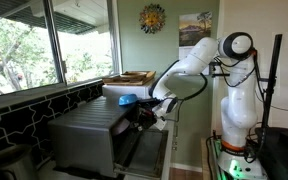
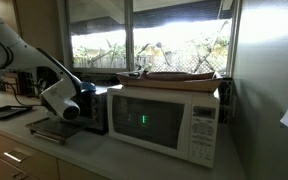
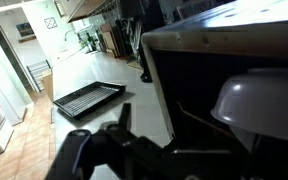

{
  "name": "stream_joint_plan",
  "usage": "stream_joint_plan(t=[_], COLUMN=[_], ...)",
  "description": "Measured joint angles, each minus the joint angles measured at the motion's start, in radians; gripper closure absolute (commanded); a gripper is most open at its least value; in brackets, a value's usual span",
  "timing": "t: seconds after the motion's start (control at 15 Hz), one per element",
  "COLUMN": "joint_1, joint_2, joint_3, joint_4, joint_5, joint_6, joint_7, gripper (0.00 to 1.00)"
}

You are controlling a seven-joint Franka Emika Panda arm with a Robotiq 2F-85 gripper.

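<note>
Presently the claw (image 3: 102, 150) stands open, jaws apart on nothing, just outside the toaster oven (image 2: 96, 112) on the desk (image 2: 84, 152), with the white bowl (image 3: 259, 100) inside the oven's dark chamber.

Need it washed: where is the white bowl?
In the wrist view, the white bowl sits at the right, inside the dark oven's opening, right of the black tray on the counter.

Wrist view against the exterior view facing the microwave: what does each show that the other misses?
Wrist only: a white bowl inside the open oven, and the floor beyond the counter. Exterior only: the white microwave, the wooden tray on top of it, the window. Both: the gripper, the oven, the black rack on the counter.
</note>
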Motion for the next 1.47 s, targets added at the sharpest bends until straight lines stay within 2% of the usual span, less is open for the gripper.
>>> stream_joint_plan(t=[0.47,1.13,1.47], joint_1=[0.000,-0.006,-0.008], joint_2=[-0.039,-0.053,-0.069], joint_3=[0.002,0.003,0.003], joint_4=[0.011,0.013,0.013], joint_5=[-0.234,-0.472,-0.536], joint_6=[0.062,0.141,0.155], joint_7=[0.085,0.160,0.189], gripper=[0.00,0.00,0.00])
